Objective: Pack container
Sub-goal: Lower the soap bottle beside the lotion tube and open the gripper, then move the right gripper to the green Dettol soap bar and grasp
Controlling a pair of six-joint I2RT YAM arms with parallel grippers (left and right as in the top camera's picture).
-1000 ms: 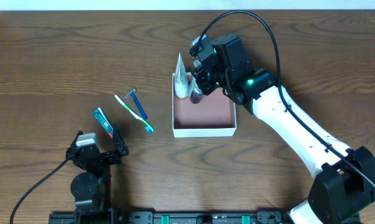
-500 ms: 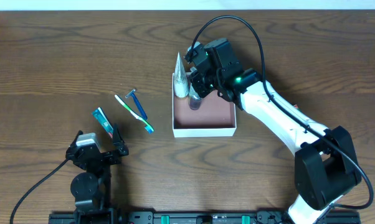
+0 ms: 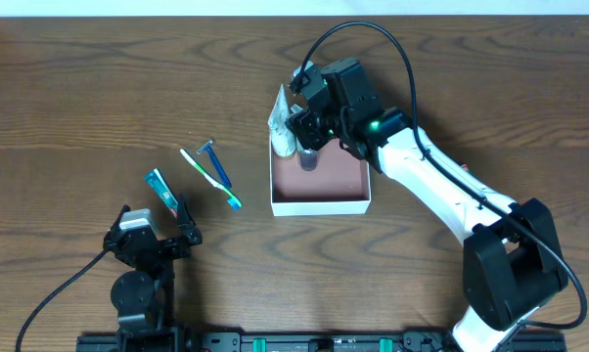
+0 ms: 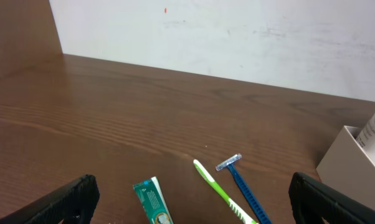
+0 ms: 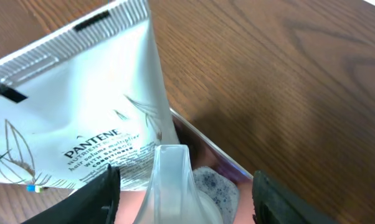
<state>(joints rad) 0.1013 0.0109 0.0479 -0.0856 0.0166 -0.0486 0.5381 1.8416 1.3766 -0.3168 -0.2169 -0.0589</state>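
**A:** How does the right gripper (image 5: pixel 184 190) stand?

**B:** Its jaws are spread wide and grip nothing. The clear cap of a small bottle (image 5: pixel 169 171) rises between the fingers (image 5: pixel 97 196). The cap is much narrower than the gap and is not clamped.

**A:** Does anything touch it?

**B:** A white tube (image 5: pixel 81 106) printed PANTENE lies just beside one finger. Its printed end is close against that finger, but I cannot tell whether the two meet. The tube's crimped end points up and away from the gripper.

**A:** And the container (image 3: pixel 319 207)?

**B:** It is right beneath that gripper, which hangs over the far left corner. The bottle and the tube are both in that corner. The bottle stands on the pinkish floor, and the tube leans against the white wall.

**A:** What is past the corner?

**B:** The brown wood of the table (image 3: pixel 79 98).

**A:** What about the left gripper (image 4: pixel 197 202)?

**B:** It is also spread wide, with nothing between the fingers, and sits well above the near edge of the table. A green-white carton (image 4: pixel 152 200) lies just ahead of it. A little farther out is a green toothbrush (image 4: pixel 218 190), with a blue razor (image 4: pixel 240 183) just beside it. Farther off to this gripper's right stands the container's white wall, well apart from it.
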